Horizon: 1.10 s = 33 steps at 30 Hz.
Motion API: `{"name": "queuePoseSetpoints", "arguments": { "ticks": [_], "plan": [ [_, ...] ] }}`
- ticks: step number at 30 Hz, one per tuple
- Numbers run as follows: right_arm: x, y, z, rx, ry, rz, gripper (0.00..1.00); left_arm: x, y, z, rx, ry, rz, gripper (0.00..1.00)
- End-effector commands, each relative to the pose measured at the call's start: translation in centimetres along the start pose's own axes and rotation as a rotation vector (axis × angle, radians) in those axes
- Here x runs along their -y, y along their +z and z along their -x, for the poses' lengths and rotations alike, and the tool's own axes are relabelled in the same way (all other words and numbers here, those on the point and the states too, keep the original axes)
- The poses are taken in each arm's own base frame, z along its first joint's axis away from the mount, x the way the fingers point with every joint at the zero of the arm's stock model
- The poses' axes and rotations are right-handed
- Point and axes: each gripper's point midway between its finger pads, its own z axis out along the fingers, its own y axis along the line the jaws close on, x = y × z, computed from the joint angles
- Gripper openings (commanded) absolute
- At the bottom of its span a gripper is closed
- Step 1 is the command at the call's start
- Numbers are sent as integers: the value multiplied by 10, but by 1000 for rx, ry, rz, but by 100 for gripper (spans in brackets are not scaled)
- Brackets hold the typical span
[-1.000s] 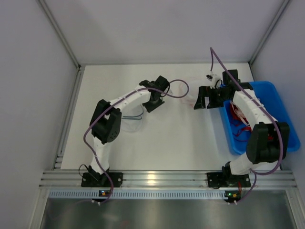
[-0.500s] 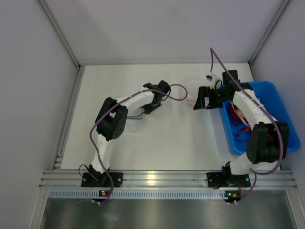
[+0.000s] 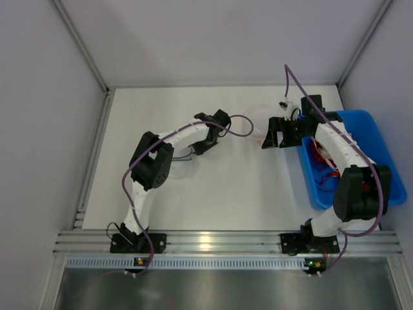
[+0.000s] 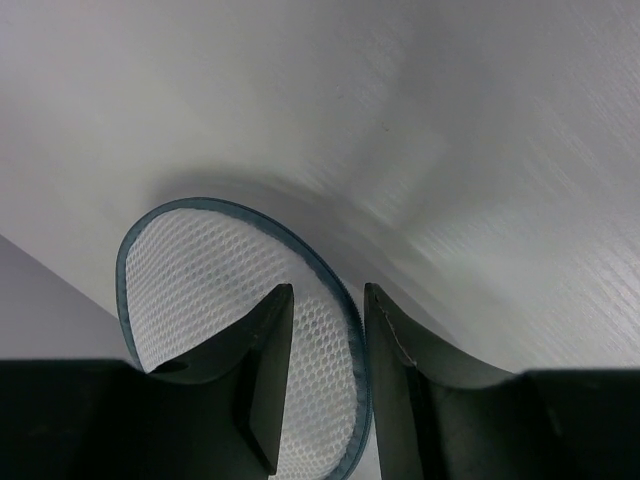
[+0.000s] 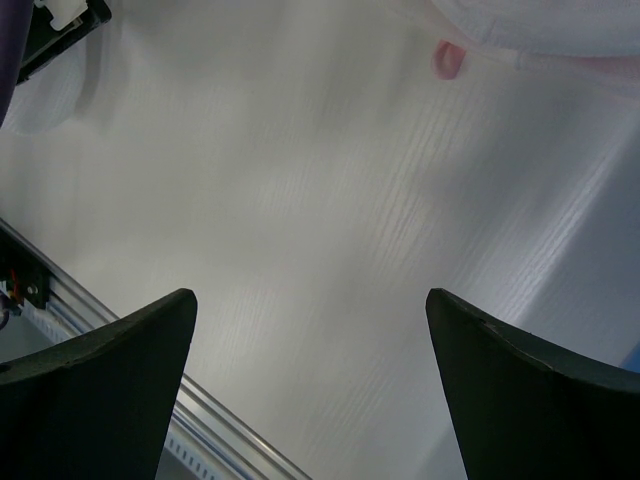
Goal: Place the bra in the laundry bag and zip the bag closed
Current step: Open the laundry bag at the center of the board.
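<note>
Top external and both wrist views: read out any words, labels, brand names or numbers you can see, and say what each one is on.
No text can be read in any view.
On the mesh laundry bag: plain netting with blue-grey trim, no label showing.
On the blue bin: no marking showing.
On the pink tab: blurred, nothing legible.
On the left arm's base: any print is too small to read.

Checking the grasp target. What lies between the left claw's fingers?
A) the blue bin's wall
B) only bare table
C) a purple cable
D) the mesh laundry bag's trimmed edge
D: in the left wrist view, the trimmed edge of the mesh laundry bag runs between the fingers of the left claw.
</note>
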Motion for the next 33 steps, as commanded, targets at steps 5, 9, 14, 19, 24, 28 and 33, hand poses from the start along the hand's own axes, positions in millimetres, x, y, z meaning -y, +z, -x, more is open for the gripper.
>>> {"name": "queuePoseSetpoints", "arguments": {
  "ticks": [5, 9, 14, 19, 24, 28, 33],
  "plan": [
    [-3, -4, 16, 42, -26, 12, 99, -4, 3, -9, -53, 12, 52, 34],
    [-2, -4, 15, 43, -31, 7, 99, -11, 4, -5, -53, 14, 83, 14],
    [-1, -4, 16, 51, -38, 5, 99, -22, -20, 18, 49, -32, 66, 0],
    [-3, 0, 25, 78, -26, 29, 99, -44, -79, 56, 335, -119, 44, 0],
    [-9, 6, 35, 106, 14, 79, 99, -57, -154, 77, 697, -140, 7, 0],
    [-18, 13, 47, 141, 50, 139, 99, -58, -185, 60, 888, -184, 25, 0],
    [-33, 26, 63, 173, 40, 192, 99, -78, -229, 30, 1146, -380, 56, 0]
  ]
}}
